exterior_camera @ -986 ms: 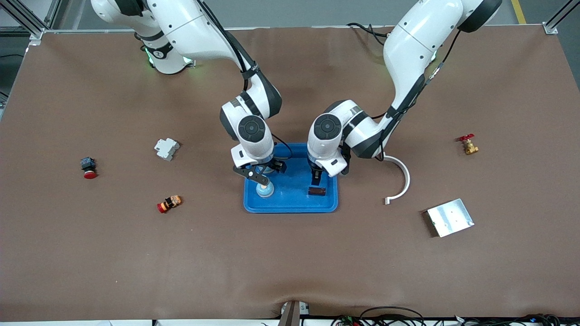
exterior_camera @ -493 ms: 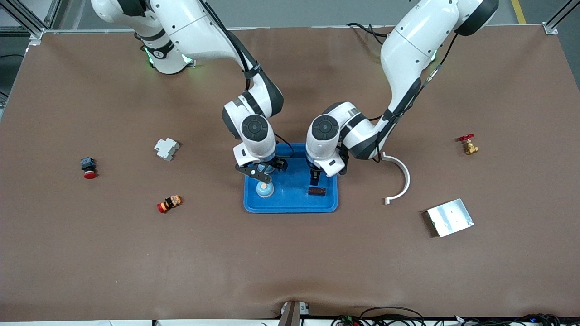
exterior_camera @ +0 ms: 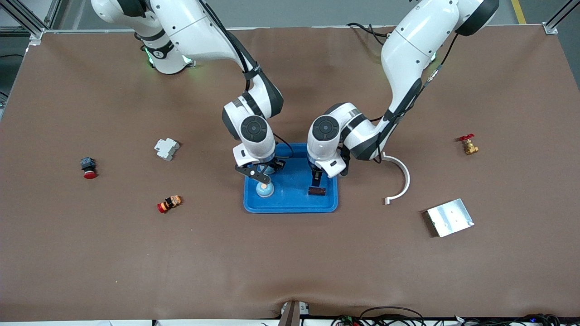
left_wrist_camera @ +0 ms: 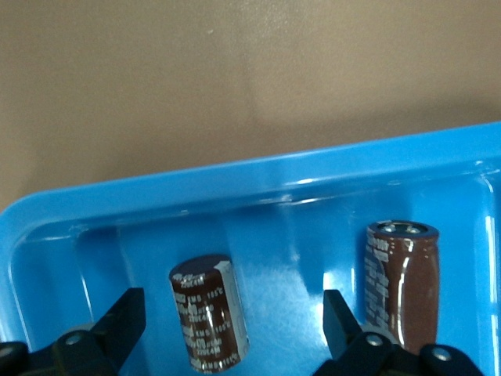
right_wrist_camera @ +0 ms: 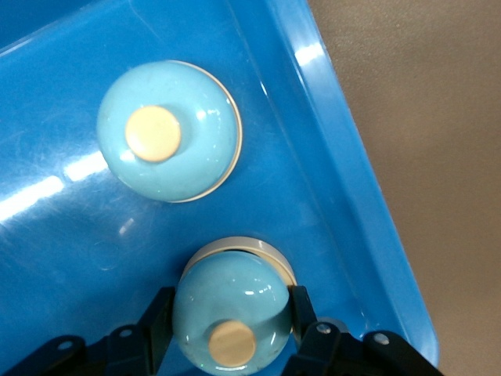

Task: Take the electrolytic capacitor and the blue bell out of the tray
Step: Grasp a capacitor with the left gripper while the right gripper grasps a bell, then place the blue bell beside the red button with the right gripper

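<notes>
A blue tray (exterior_camera: 290,209) lies mid-table. My right gripper (exterior_camera: 264,174) is over the tray's end toward the right arm. In the right wrist view it (right_wrist_camera: 231,317) is shut on a light-blue bell (right_wrist_camera: 231,309). A second bell (right_wrist_camera: 168,131) stands in the tray (right_wrist_camera: 337,157), also seen from the front (exterior_camera: 265,189). My left gripper (exterior_camera: 316,181) is over the tray's other end, open (left_wrist_camera: 231,309), with its fingers apart on either side of a brown capacitor (left_wrist_camera: 205,313) and not touching it. A second capacitor (left_wrist_camera: 401,290) lies beside it in the tray (left_wrist_camera: 235,176). One capacitor (exterior_camera: 317,191) shows from the front.
A white breaker (exterior_camera: 166,148), a red push button (exterior_camera: 88,168) and a red-orange part (exterior_camera: 169,203) lie toward the right arm's end. A white curved piece (exterior_camera: 401,165), a metal plate (exterior_camera: 450,217) and a brass valve (exterior_camera: 468,145) lie toward the left arm's end.
Both wrists have shifted slightly over the tray. The bell and the capacitor lying in the tray have not moved.
</notes>
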Motion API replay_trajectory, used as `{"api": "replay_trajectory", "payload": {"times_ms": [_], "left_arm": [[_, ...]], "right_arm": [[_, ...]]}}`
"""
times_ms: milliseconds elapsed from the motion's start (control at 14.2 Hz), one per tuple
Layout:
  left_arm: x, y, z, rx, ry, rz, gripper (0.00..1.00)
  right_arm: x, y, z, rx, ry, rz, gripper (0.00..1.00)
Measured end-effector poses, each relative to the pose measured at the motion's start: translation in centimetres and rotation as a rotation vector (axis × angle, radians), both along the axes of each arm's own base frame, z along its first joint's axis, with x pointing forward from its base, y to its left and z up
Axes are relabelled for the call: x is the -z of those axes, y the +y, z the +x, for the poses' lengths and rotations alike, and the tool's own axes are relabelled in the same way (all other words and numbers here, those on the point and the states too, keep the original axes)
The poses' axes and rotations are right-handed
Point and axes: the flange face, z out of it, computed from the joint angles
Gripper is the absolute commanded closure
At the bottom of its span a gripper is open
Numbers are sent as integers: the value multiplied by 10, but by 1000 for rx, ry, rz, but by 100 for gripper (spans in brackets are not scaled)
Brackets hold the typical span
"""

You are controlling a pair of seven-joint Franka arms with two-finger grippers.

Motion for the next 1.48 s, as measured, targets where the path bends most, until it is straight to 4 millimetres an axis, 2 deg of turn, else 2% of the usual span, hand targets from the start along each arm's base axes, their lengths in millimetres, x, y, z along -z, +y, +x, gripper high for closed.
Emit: {"api": "replay_trajectory", "payload": {"times_ms": [141,282,564,705,775,846,986,1127,1339,1409,1480], "left_arm": [[1,0,-1,-4,1,2,0],[1,0,-1,-8,-2,4,0],[4,2,-2,3,-23,28,0],[4,3,-1,-14,-23,28,0],[4,4,0,-21,-23,28,24],[3,5,0,-26,-23,28,35],[3,4,0,-34,-23,27,35],[3,2,-2,-39,-23,25,35],[-2,-5,-5,-45,-28,17,38],[-4,-7,-6,-47,-30,15,44],[-5,-8,-7,-47,-32,14,68]], "right_arm": [[-4,1,2,1,-6,6,72],[-17,2,3,0,0,8,77],[-62,-2,4,1,27,6,82],[-79,-15,11,-7,46,1,83],[-88,-30,18,-23,63,-3,84],[-98,-49,27,-44,82,-4,87],[-123,-104,48,-106,125,9,90],[-153,-171,65,-186,172,40,90],[-184,-261,74,-324,194,102,90],[-188,-291,75,-376,192,111,90],[-188,-321,75,-426,193,99,90]]}}
